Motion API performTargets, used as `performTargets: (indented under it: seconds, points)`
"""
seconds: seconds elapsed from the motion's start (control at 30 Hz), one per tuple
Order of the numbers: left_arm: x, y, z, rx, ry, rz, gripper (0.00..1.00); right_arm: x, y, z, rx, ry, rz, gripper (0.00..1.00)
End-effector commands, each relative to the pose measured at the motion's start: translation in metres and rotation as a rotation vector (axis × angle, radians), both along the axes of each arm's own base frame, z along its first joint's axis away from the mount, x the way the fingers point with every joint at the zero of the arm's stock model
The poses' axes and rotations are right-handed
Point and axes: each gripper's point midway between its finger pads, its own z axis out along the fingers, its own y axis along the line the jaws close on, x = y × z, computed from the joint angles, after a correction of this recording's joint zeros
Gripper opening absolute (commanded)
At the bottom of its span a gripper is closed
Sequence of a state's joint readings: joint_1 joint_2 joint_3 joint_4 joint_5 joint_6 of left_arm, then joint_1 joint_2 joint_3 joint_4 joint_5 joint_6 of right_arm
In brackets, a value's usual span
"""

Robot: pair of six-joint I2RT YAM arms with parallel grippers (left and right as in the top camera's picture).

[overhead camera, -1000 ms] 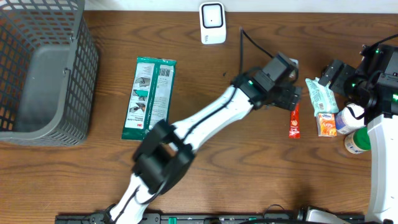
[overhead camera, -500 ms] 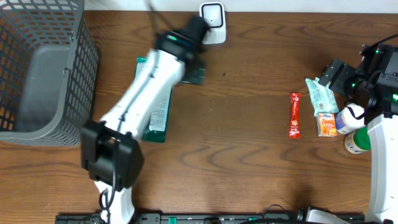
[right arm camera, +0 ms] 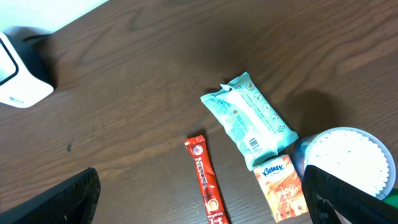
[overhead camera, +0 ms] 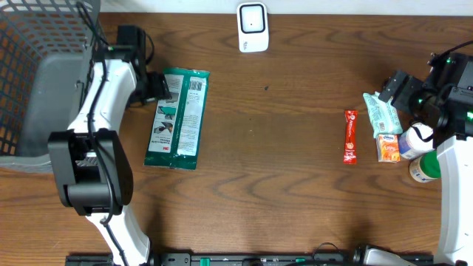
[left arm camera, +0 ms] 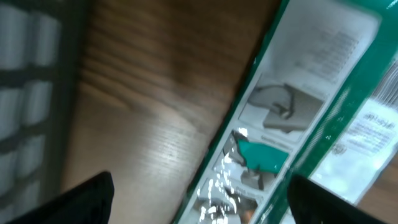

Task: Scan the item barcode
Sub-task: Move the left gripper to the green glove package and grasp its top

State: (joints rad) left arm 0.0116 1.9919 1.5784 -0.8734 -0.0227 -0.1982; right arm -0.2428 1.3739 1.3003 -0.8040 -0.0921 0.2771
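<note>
Tabletop (overhead camera: 295, 185): grey basket (overhead camera: 44, 81) far left, green flat packet (overhead camera: 177, 118) lying just beside it. Left tool (overhead camera: 155, 87) over its edge, wide apart, empty; right tool (right arm camera: 202, 205) apart too. Likely pick-up approach; next, clamp the packet and carry it to the white scanner (overhead camera: 252, 27).

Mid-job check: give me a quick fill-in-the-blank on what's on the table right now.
The left end effector is over the edge of the green pack, beside the gray ___.
The stick beside the teal pack is ___.
The right end effector, like the left, is ___.
Missing: basket; red; open.
</note>
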Motion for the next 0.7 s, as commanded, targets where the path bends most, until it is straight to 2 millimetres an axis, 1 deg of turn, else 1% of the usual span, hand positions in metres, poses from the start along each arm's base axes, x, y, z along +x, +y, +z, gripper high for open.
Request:
performTargets:
  seconds: [0.0, 0.13, 0.2, 0.23, 0.4, 0.47, 0.67]
  points:
    - [-0.018, -0.009, -0.038, -0.034, 0.045, -0.035, 0.88, 0.0, -0.004, 0.001, -0.009, -0.001, -0.011, 0.99]
    - [-0.03, -0.012, -0.067, -0.047, 0.057, -0.015, 0.88, 0.0, -0.004, 0.001, -0.009, -0.001, -0.011, 0.99]
    - [-0.036, -0.019, -0.073, -0.085, 0.072, -0.024, 0.88, 0.0, -0.004, 0.001, -0.009, -0.001, -0.011, 0.99]
    - [-0.039, -0.027, -0.075, -0.116, 0.08, -0.034, 0.88, 0.0, -0.004, 0.001, -0.009, -0.001, -0.011, 0.99]
    - [-0.039, -0.065, -0.072, -0.267, 0.074, -0.097, 0.88, 0.0, -0.004, 0.001, -0.009, -0.001, -0.011, 0.99]
    - [-0.04, -0.077, -0.071, -0.298, 0.073, -0.121, 0.88, 0.0, -0.004, 0.001, -0.009, -0.001, -0.011, 0.99]
    - [-0.047, -0.103, -0.071, -0.301, 0.095, -0.184, 0.88, 0.0, -0.004, 0.001, -0.009, -0.001, -0.011, 0.99]
